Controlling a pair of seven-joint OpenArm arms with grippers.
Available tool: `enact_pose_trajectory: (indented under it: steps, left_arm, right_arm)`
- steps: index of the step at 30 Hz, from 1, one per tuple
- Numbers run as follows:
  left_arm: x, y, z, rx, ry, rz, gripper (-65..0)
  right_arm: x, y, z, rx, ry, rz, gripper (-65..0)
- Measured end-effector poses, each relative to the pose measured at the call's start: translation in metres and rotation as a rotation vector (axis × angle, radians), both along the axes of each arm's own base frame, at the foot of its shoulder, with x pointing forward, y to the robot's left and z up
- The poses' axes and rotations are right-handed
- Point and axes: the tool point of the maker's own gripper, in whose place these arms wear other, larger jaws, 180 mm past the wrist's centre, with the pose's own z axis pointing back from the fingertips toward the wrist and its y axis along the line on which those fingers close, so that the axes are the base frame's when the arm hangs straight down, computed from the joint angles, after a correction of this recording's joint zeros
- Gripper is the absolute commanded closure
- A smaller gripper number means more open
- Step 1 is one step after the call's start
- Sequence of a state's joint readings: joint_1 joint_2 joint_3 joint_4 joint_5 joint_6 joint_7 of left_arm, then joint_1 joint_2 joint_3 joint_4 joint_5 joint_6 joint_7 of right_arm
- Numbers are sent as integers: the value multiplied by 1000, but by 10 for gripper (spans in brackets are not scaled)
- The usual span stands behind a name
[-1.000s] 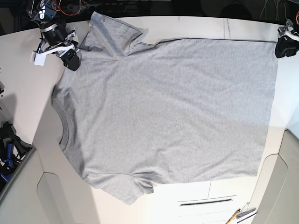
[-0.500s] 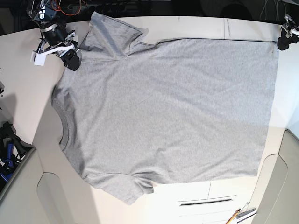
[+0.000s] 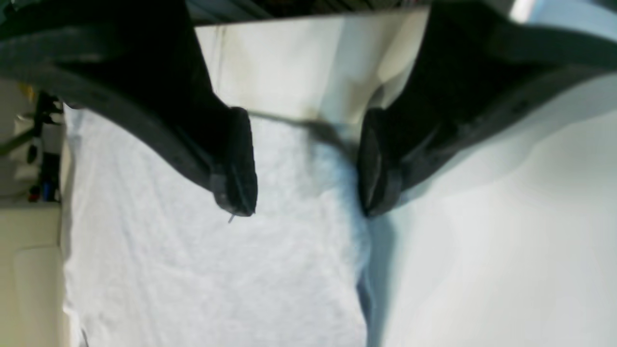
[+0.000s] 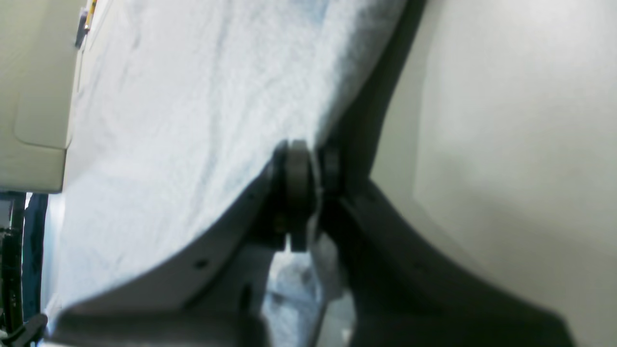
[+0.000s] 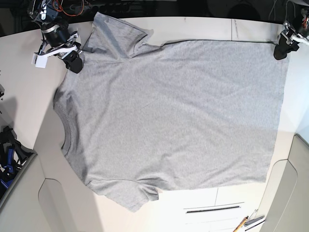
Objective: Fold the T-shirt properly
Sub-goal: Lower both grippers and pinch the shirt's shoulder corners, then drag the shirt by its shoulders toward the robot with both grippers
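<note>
Grey cotton T-shirt (image 5: 169,116) lay flat; right gripper (image 5: 73,60) pinched its shoulder, left gripper (image 3: 306,164) gaped over the hem corner.

black curved fingers (image 3: 231,159) with flat matte pads, left gripper (image 5: 281,50) black with white bracket, right gripper (image 5: 73,62) black, white printed housing, red and orange wires above

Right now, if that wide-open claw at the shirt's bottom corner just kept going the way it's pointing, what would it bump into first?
Most likely the T-shirt. The left gripper points down with open jaws straddling the shirt's corner edge, bare table beside it. Depth is unclear, but cloth looks first.
</note>
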State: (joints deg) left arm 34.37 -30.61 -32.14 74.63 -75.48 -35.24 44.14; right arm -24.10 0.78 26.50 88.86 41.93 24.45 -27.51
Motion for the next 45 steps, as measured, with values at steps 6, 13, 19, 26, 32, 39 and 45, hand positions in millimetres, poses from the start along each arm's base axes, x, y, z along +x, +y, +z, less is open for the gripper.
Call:
enact_pose_trajectory:
  steps: [6,13,19,26,32,39,45]
  left_arm:
    - [4,0,0,10,1,-7,-176]
    - [-1,2,2,27,-5,-41,0]
    - [-12,22,14,37,-6,0,0]
    - [-38,25,29,15,12,9,0]
    - [-52,36,59,44,-2,8,0]
    - [-53,43,77,93,-14,-8,0]
    - [-6,31,79,79,-125,-36,0]
  right_arm:
    - [0,0,0,0,1,2,0]
    - [-4,0,3,-35,31,41,0]
    - [-15,-12,19,-99,33,58,0]
    - [-46,-14,44,-198,42,133,0]
    - [-78,-13,48,-223,101,171,0]
    - [-92,-3,63,-217,101,211,0]
    - [-44,1,87,-258,-52,232,0]
